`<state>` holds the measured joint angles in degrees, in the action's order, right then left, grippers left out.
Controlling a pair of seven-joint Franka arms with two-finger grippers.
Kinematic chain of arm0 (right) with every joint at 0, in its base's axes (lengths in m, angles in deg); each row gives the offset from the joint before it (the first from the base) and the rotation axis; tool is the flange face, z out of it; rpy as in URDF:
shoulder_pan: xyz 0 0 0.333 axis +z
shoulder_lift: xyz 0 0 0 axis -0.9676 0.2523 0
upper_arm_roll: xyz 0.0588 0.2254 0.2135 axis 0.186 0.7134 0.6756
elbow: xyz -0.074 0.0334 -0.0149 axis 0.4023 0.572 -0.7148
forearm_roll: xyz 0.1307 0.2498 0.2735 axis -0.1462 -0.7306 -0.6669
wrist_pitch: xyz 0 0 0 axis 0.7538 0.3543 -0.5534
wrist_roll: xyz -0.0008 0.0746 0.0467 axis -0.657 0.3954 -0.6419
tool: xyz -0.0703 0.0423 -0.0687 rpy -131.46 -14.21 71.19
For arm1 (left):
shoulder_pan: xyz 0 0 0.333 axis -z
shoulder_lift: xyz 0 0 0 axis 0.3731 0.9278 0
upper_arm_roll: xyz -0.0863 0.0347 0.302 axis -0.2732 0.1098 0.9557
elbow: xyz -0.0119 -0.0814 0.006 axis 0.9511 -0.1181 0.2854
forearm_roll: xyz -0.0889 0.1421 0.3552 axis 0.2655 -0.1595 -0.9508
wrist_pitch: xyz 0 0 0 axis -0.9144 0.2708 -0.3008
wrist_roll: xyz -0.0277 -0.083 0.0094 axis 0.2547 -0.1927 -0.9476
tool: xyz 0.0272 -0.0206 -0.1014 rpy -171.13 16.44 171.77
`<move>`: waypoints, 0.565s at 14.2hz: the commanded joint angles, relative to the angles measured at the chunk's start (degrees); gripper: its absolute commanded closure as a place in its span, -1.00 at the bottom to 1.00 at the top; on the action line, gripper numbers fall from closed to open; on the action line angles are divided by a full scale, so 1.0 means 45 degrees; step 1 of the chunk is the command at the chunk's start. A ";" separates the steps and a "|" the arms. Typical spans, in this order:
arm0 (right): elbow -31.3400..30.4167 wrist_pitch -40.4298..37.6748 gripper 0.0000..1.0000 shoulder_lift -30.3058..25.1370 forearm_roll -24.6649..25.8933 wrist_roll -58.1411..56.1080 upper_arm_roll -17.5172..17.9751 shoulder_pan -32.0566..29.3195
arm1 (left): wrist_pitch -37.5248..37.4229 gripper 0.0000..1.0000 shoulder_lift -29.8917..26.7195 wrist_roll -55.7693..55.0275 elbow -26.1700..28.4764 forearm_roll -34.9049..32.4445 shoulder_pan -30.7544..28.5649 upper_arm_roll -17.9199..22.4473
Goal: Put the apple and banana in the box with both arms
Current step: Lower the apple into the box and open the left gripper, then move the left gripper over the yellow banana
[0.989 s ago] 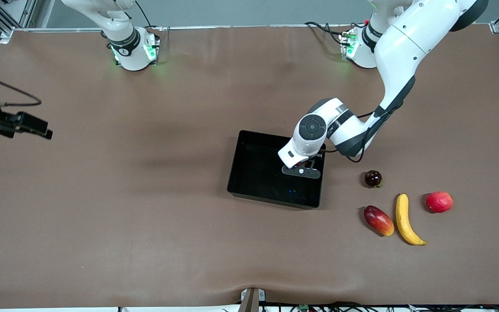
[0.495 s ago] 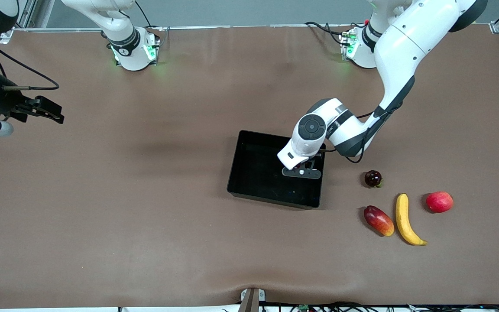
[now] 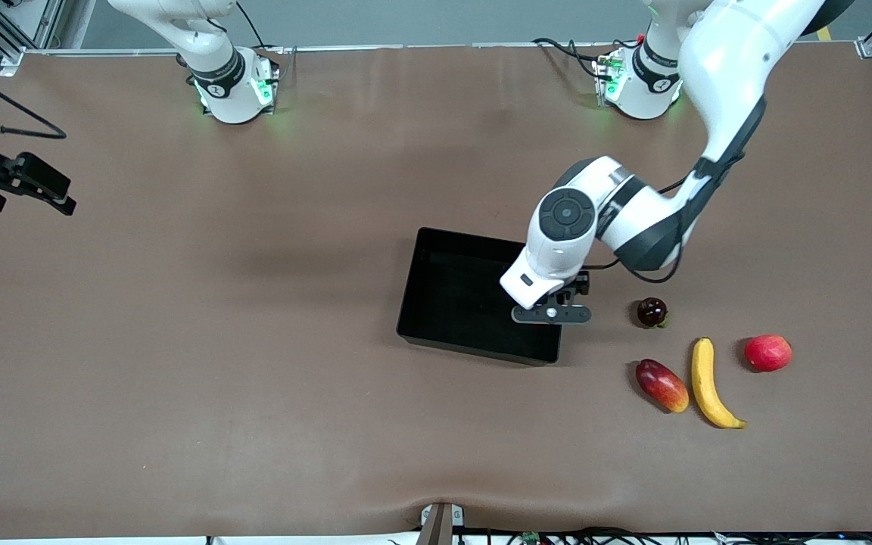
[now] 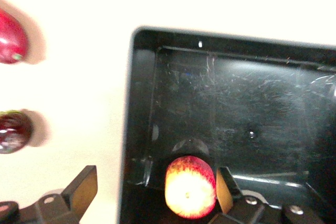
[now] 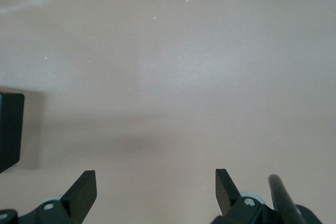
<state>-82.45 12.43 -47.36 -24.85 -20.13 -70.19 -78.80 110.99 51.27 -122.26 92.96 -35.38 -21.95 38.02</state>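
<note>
The black box [image 3: 451, 295] sits mid-table. My left gripper [image 3: 551, 312] is over the box's wall at the left arm's end, and it is open. In the left wrist view the apple [image 4: 190, 186] lies in the box [image 4: 252, 93] by that wall, pale patch up, between the open fingers of my left gripper [image 4: 156, 192] and close to one finger [image 4: 226, 195]. The apple is hidden in the front view. The banana [image 3: 709, 383] lies on the table toward the left arm's end. My right gripper [image 3: 42, 188] is open and empty over bare table at the right arm's end, also seen in the right wrist view [image 5: 156, 192].
A red-and-yellow mango [image 3: 661, 385] lies beside the banana. An evenly red round fruit [image 3: 767, 353] lies on the banana's other flank. A dark maroon fruit [image 3: 652, 312] lies between the box and the banana, also in the left wrist view [image 4: 11, 132].
My left gripper has shifted from over the box's inside to over its wall at the left arm's end. My right gripper has drawn back toward the table's end.
</note>
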 commanded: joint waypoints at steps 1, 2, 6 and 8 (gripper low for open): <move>0.0173 -0.0906 -1.00 -0.0050 0.0057 -0.0137 0.0018 0.0055 | -0.0968 -1.00 -0.0029 0.2115 -0.1008 0.0791 -0.1020 -0.0119; 0.0173 -0.1006 -1.00 -0.0051 0.0077 -0.0118 0.0038 0.0074 | -0.1008 -1.00 -0.0261 0.2917 -0.1010 0.0832 -0.1431 -0.0119; 0.0367 -0.0949 -1.00 0.0008 0.0116 -0.0117 -0.0001 0.0153 | -0.0989 -1.00 -0.0226 0.7036 -0.0990 0.0852 -0.3520 -0.0100; 0.0583 -0.1007 -1.00 0.0047 0.0096 -0.0118 -0.0001 0.0152 | -0.0912 -1.00 -0.0128 0.7824 -0.0971 0.0813 -0.4224 -0.0061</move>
<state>-81.63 8.69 -47.34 -24.85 -20.16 -70.06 -78.44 107.31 50.54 -90.47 88.50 -32.38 -38.88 38.26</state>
